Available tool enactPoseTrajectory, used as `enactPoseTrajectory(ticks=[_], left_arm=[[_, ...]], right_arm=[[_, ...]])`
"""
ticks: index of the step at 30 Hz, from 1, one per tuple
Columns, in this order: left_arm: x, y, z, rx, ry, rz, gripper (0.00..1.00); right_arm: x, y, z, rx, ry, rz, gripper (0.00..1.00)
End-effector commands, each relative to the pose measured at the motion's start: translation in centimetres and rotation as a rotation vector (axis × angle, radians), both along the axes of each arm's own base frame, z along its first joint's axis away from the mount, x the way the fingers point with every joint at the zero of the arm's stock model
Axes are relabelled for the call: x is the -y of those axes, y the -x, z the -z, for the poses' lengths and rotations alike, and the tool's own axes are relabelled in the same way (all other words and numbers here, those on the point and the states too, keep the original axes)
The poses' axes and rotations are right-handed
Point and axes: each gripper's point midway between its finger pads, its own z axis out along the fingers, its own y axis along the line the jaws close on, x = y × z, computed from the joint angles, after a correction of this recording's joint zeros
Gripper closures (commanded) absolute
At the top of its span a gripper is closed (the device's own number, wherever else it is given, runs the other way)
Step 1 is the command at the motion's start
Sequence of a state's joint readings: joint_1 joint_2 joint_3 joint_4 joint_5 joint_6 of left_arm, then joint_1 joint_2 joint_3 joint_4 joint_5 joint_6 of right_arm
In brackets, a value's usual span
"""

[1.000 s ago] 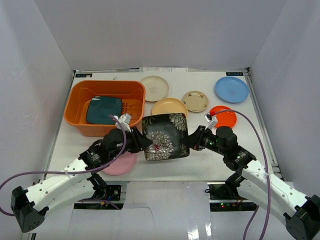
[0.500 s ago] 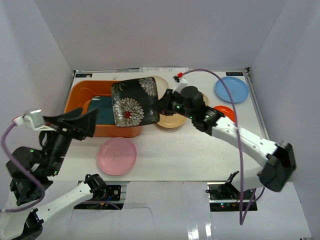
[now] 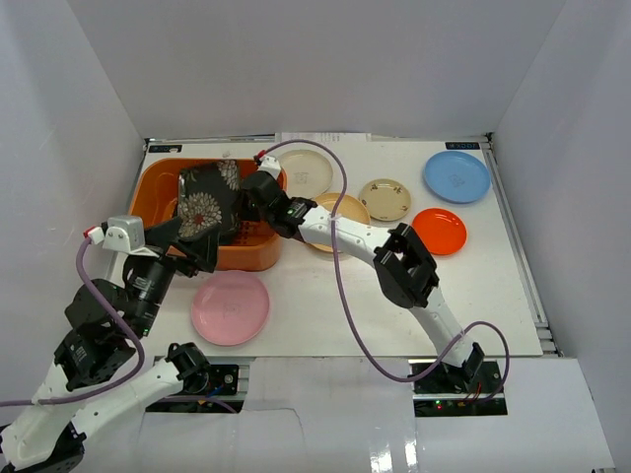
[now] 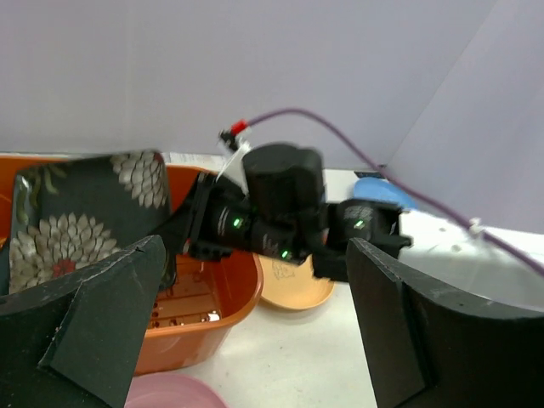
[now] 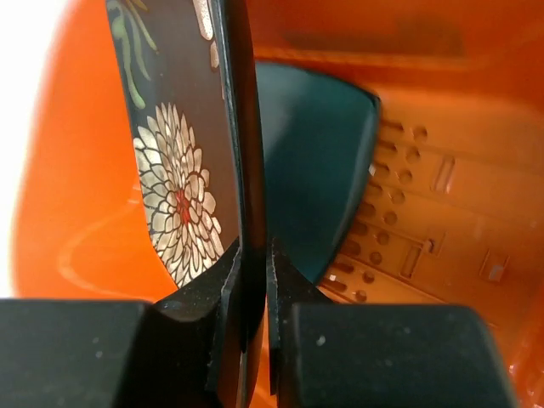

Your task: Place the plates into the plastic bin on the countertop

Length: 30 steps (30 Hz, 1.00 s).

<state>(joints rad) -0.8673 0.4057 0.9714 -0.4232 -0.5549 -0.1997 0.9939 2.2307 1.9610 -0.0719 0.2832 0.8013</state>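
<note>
The square black floral plate [image 3: 205, 200] hangs tilted on edge inside the orange plastic bin [image 3: 158, 189], with my right gripper [image 3: 244, 196] shut on its right rim. In the right wrist view the fingers pinch the plate's edge [image 5: 252, 127]; its floral face [image 5: 170, 178] is to the left and the square teal plate [image 5: 314, 170] lies flat on the bin's slotted bottom [image 5: 442, 195]. My left gripper [image 3: 195, 248] stands open and empty just in front of the bin, its fingers [image 4: 102, 314] wide apart. On the countertop [image 3: 325, 305] lie the pink [image 3: 230, 307], cream [image 3: 304, 172], tan [image 3: 347, 211], small tan [image 3: 385, 199], blue [image 3: 456, 175] and orange [image 3: 439, 230] plates.
The right arm reaches across the tan plate [image 4: 293, 285] and over the bin's right rim. White walls enclose the countertop on three sides. The left arm rises at the near left, beside the pink plate.
The left gripper let go of the floral plate and opened wide. The right arm carried the plate from the front of the table leftward and back into the bin.
</note>
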Motion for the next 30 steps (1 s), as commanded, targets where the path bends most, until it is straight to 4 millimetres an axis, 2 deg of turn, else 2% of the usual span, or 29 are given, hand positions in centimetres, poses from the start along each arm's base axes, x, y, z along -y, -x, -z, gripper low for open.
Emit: enactPoseTrajectory(ticks=[1,2,7,9,10,11,12,16,17,21,24,25,27,28,29,30], left_arm=[[-0.3,0.4,-1.7,0.062,0.01,0.007,0.02],[-0.1,0.5,-1.7,0.064,0.011,0.021,0.02],[0.5,0.6,-0.8,0.052,0.014,0.052,0.02],[0.9,0.8,-0.7,0.047,0.014,0.075,0.02],[1.1,0.8,-0.8,0.042,0.02,0.086,0.02],[1.3,0.9,-0.7,0.037,0.021,0.096,0.02],[1.6,1.1,-0.8,0.033,0.02,0.112,0.02],[1.7,1.0,-0.2,0.0,0.02,0.117,0.02],[1.7,1.0,-0.1,-0.008,0.026,0.115,0.02],[1.9,1.1,0.7,-0.043,0.032,0.121,0.02],[2.3,1.0,1.8,-0.086,0.024,0.127,0.02],[2.3,1.0,2.0,-0.094,0.023,0.129,0.02],[2.5,0.9,2.5,-0.109,0.016,0.127,0.02],[2.5,0.7,2.7,-0.115,0.011,0.121,0.02],[2.6,0.6,3.0,-0.12,0.003,0.121,0.02],[2.6,0.6,3.2,-0.124,-0.008,0.119,0.02]], right_arm=[[-1.4,-1.2,-9.7,0.096,-0.256,0.079,0.92],[-1.5,-1.3,-8.4,0.08,-0.239,0.087,0.92],[-1.7,-0.5,-5.4,0.05,-0.178,0.083,0.91],[-1.7,-0.3,-4.6,0.052,-0.146,0.079,0.85],[-1.9,-0.1,-4.4,0.054,-0.137,0.074,0.7],[-2.0,0.0,-4.1,0.06,-0.127,0.069,0.6],[-1.7,0.2,-3.7,0.062,-0.079,0.07,0.43],[-1.3,0.3,-4.1,0.106,-0.024,0.07,0.22],[-1.0,0.3,-4.8,0.123,-0.023,0.07,0.18],[0.0,1.0,-7.6,0.193,-0.006,0.038,0.15],[2.0,2.3,-10.6,0.271,0.011,-0.011,0.11],[3.7,3.3,-11.1,0.293,0.043,-0.028,0.11],[5.7,4.5,-11.4,0.309,0.061,-0.053,0.1],[8.0,6.0,-10.4,0.303,0.097,-0.072,0.12],[8.8,6.9,-10.5,0.309,0.07,-0.091,0.19],[9.7,7.8,-9.5,0.292,0.077,-0.108,0.26]])
